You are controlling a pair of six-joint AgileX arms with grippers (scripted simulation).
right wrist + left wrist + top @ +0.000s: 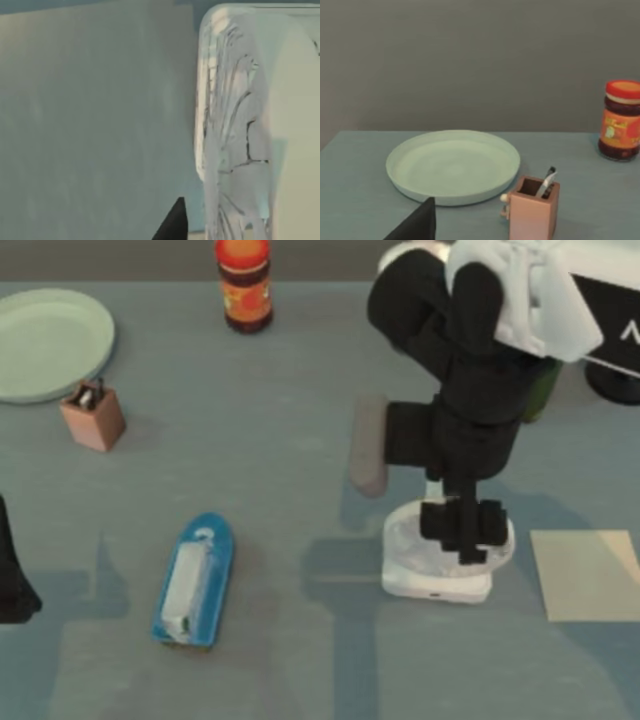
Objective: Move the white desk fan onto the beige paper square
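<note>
The white desk fan (437, 575) stands on the table right of centre, a short way left of the beige paper square (590, 575). My right gripper (463, 532) reaches down from above onto the fan's round grilled head and is shut on it. In the right wrist view the translucent grille of the fan (235, 130) fills the right part of the frame, and one dark fingertip (175, 222) lies close beside it. The fan's base rests on the table. My left gripper (12, 585) is parked at the table's left edge, open and holding nothing.
A pale green plate (45, 340) and a brown pen holder (93, 415) sit at the back left. A red-lidded jar (244, 285) stands at the back. A blue boat-shaped item (195, 580) lies front left.
</note>
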